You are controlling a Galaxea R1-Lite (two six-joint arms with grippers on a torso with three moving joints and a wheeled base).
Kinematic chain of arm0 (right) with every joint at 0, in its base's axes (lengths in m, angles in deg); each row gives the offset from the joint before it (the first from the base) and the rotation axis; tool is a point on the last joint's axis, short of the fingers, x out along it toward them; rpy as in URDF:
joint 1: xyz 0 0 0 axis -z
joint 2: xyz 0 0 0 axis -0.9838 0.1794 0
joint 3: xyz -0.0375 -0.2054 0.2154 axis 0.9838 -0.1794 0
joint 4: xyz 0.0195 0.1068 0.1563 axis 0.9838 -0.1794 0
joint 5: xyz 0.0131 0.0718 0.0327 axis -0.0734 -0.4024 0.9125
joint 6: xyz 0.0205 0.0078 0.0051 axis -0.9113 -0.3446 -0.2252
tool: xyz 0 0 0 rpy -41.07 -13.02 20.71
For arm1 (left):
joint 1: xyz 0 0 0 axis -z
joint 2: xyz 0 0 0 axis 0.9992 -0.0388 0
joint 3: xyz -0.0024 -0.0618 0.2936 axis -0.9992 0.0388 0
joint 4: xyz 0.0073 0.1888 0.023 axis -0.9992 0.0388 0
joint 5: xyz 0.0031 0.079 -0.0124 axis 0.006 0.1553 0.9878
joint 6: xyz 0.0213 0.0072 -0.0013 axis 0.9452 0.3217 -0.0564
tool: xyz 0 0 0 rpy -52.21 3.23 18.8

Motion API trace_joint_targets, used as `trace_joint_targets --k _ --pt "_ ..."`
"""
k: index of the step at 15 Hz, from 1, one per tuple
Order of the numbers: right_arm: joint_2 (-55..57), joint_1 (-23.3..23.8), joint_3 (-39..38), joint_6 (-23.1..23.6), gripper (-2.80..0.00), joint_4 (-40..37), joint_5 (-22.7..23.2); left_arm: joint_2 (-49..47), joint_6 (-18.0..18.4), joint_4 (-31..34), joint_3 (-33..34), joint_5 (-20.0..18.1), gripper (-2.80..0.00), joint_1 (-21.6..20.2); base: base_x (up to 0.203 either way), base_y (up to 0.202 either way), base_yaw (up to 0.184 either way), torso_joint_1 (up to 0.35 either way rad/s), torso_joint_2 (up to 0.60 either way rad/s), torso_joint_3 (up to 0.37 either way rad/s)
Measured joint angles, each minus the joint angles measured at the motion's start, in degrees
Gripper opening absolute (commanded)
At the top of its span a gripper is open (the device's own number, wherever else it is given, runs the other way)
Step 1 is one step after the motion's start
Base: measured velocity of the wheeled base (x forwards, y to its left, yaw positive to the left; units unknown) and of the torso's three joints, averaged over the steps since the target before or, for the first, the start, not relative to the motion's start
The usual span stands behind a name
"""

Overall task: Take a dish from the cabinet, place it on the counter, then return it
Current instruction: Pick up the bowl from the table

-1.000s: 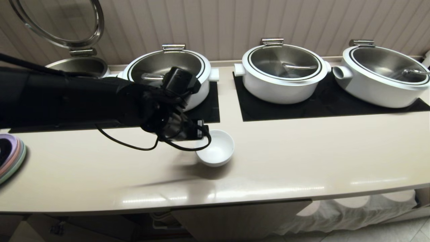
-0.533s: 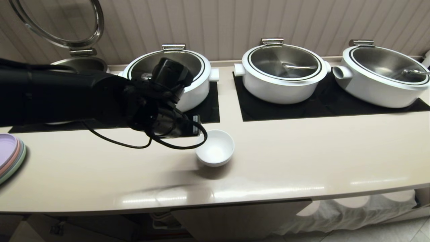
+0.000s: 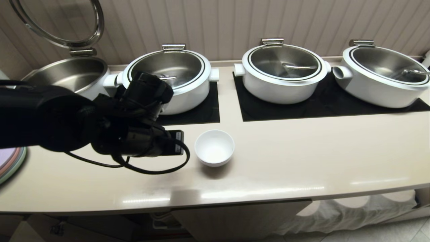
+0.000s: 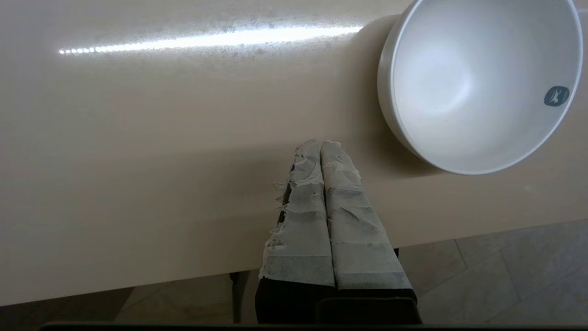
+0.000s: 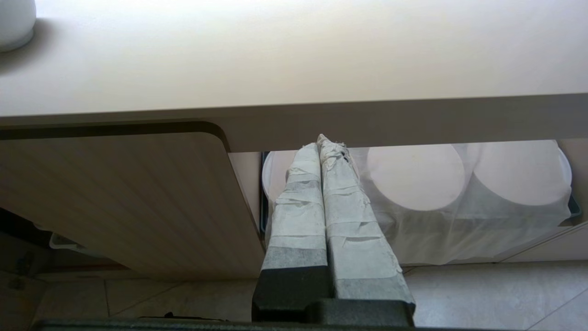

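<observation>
The dish (image 3: 214, 148) is a small white bowl standing upright on the cream counter (image 3: 302, 158), in front of the gap between two dark panels. In the left wrist view the dish (image 4: 477, 82) shows a small blue mark inside its rim. My left gripper (image 4: 320, 145) hangs over bare counter just left of the dish, shut and empty, clear of it. The left hand (image 3: 168, 143) is black, with a cable looping under it. My right gripper (image 5: 324, 142) is shut and empty, low in front of the counter's edge beside the cabinet's open ribbed door (image 5: 119, 202).
Three white pots (image 3: 282, 72) with glass lids stand on dark panels along the back. An open steel pot (image 3: 70, 72) with its lid raised is at the back left. Pastel plates (image 3: 10, 161) lie at the left edge. Cloth-draped round things (image 5: 459, 193) sit under the counter to the right.
My left hand has drawn back leftward from the dish's left rim, about a hand's width. The dish has stayed where it stood. The right arm has not moved.
</observation>
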Motion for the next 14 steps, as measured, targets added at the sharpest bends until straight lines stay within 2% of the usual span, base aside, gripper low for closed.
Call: trace_joint_targets --k 3,8,14 --pt "0.0 0.0 0.0 0.02 -2.8 0.0 0.0 4.8 -0.26 -0.06 4.81 -0.01 -2.8 -0.52 0.0 0.0 0.0 0.0 0.0 0.0" --pt "0.0 0.0 0.0 0.05 -2.8 0.0 0.0 14.04 -3.14 -0.05 11.8 0.1 -2.8 -2.37 0.0 0.0 0.0 0.0 0.0 0.0" --pt "0.0 0.0 0.0 0.0 -2.8 0.0 0.0 25.79 -2.9 -0.02 20.07 1.01 -2.8 -11.16 0.0 0.0 0.0 0.0 0.0 0.0"
